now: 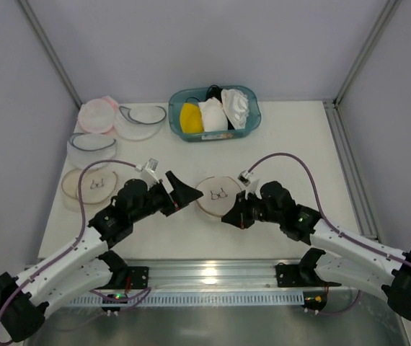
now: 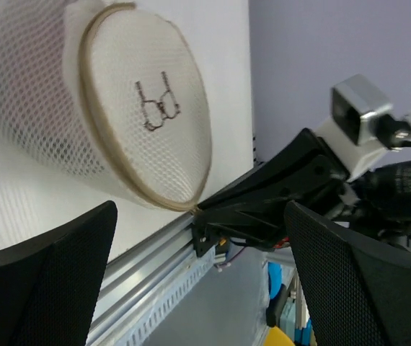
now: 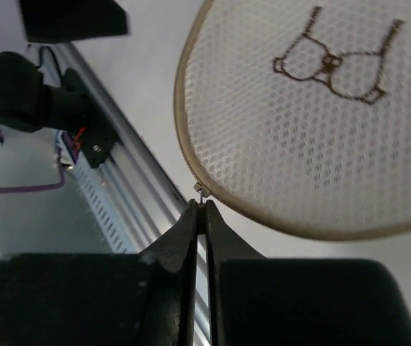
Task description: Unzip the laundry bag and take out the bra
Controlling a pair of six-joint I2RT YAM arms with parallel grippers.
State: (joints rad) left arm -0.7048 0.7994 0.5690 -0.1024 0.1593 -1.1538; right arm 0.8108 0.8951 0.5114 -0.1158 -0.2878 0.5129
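The laundry bag (image 1: 216,194), a white mesh drum with a tan rim and a small bra drawing, lies at the table's middle. My right gripper (image 1: 227,218) is at the bag's near rim, shut on the small metal zipper pull (image 3: 202,191); its tips (image 3: 205,209) pinch it just below the tan rim (image 3: 191,155). My left gripper (image 1: 184,192) hangs open just left of the bag, touching nothing. In the left wrist view the bag (image 2: 119,108) lies beyond the wide-apart fingers (image 2: 43,281). The bra is hidden; only a faint pink tint shows through the mesh wall (image 2: 25,72).
A teal basket (image 1: 252,122) at the back holds yellow and white bras. At the left lie a pink mesh round (image 1: 96,114), two white rounds with dark rims (image 1: 142,119) (image 1: 92,148) and another tan-rimmed round (image 1: 89,185). A metal rail (image 1: 213,274) runs along the near edge.
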